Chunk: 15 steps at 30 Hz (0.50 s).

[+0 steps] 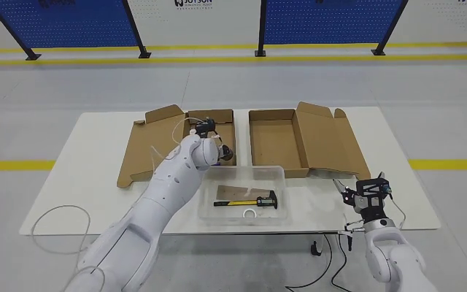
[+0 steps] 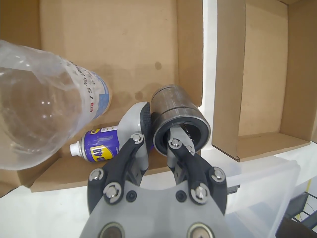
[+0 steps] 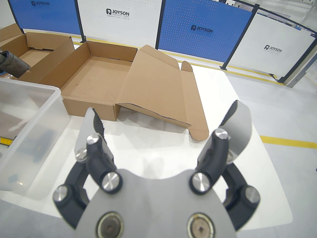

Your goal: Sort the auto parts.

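On the counter (image 1: 87,182), sorting looks partway to me. The left box (image 2: 111,25) lies beneath my left tool (image 2: 161,122), the bin (image 1: 277,175) between my two tools. The box holds a clear bottle (image 2: 37,105) and spray can (image 2: 99,147), the bin a caliper (image 1: 248,201) and white ring (image 1: 249,214) yet to sort. My left tool, pitched down, clamps the steel sleeve (image 2: 178,107) by its wall; my right tool (image 3: 164,107) hangs spread.

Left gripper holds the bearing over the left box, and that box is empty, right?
Not empty: the left wrist view shows a bottle and a spray can in the left box. The left gripper does hold the bearing over it.
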Each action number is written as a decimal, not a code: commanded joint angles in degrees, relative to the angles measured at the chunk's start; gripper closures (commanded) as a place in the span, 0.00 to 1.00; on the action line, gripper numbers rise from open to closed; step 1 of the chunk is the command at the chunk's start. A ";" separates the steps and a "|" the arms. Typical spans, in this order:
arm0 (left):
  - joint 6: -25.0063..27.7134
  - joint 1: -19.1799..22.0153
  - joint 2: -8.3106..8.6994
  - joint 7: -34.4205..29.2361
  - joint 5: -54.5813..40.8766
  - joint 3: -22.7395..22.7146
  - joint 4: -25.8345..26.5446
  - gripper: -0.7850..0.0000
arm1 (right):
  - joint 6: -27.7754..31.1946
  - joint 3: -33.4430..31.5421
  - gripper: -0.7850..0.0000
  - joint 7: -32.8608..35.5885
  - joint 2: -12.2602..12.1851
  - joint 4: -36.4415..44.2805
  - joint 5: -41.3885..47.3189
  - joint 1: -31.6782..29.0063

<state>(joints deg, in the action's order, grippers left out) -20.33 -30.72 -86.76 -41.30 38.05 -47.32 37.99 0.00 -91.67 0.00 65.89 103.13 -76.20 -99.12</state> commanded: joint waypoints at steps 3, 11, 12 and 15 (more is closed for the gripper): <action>0.58 0.87 -0.91 0.83 -0.67 0.51 -2.81 1.00 | 0.00 0.00 0.00 0.00 0.00 0.00 0.00 0.00; 1.31 2.56 -2.39 2.19 -1.60 0.89 -6.92 0.90 | 0.00 0.00 0.00 0.00 0.00 0.00 0.00 0.00; 1.41 2.80 -2.56 2.39 -1.58 0.92 -7.41 0.90 | 0.00 0.00 0.00 0.00 0.00 0.00 0.00 0.00; 1.73 3.14 -2.90 2.69 -1.63 0.94 -8.31 1.00 | 0.00 0.00 0.00 0.00 0.00 0.00 0.00 0.00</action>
<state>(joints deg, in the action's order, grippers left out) -18.73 -27.70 -89.55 -38.66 36.43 -46.39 30.02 0.00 -91.67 0.00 65.89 103.13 -76.20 -99.12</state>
